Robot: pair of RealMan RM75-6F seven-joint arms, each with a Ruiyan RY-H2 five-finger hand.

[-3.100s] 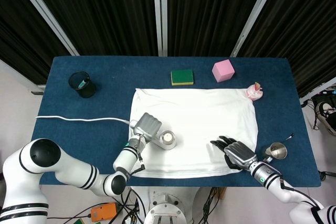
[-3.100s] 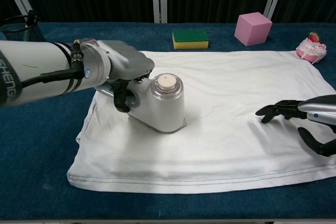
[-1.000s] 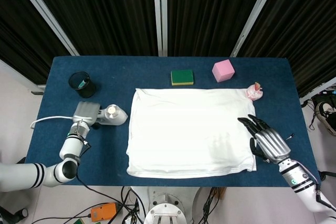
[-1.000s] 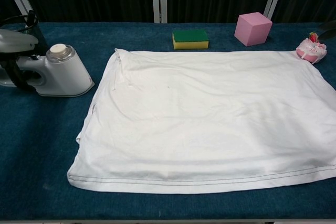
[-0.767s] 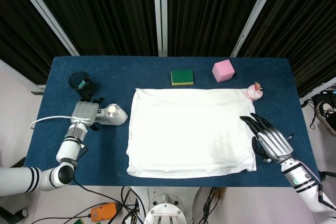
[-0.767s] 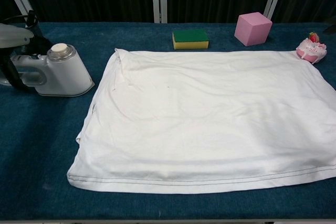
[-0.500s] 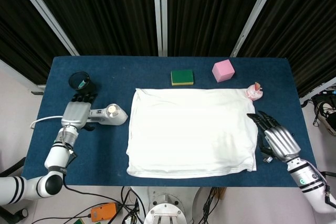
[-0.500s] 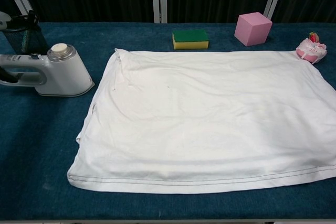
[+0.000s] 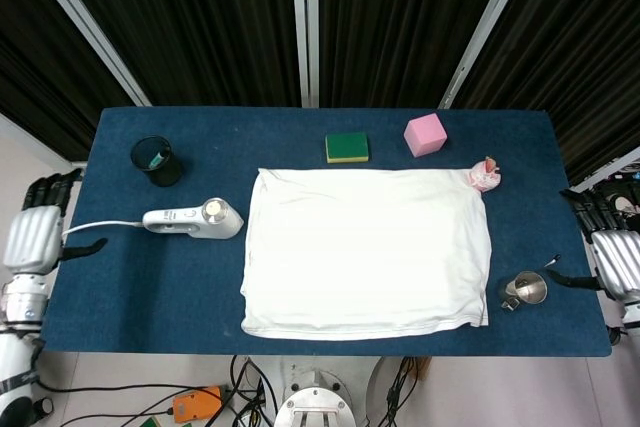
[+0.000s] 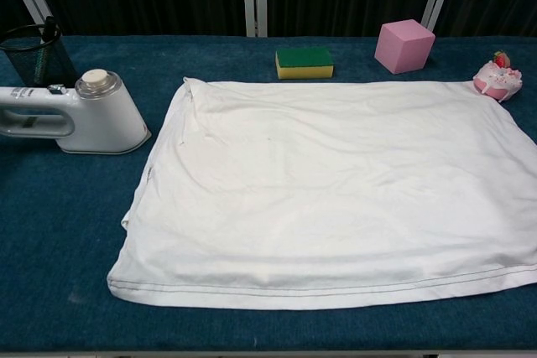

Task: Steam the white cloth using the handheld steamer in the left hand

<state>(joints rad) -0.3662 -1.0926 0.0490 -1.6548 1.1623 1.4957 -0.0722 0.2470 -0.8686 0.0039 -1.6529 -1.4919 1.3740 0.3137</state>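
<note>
Steamer (image 9: 195, 218) lies beside white cloth (image 9: 366, 251), unheld by left hand (image 9: 30, 237)

Sponge (image 9: 347, 147), pink cube (image 9: 425, 134), mesh cup (image 9: 157, 160), metal cup (image 9: 526, 289).

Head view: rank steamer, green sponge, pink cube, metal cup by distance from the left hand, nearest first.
From the left hand, at the table's left edge:
1. Steamer, left of the cloth.
2. Green sponge, far side, centre.
3. Pink cube, far side, right of the sponge.
4. Metal cup, near right corner.
</note>
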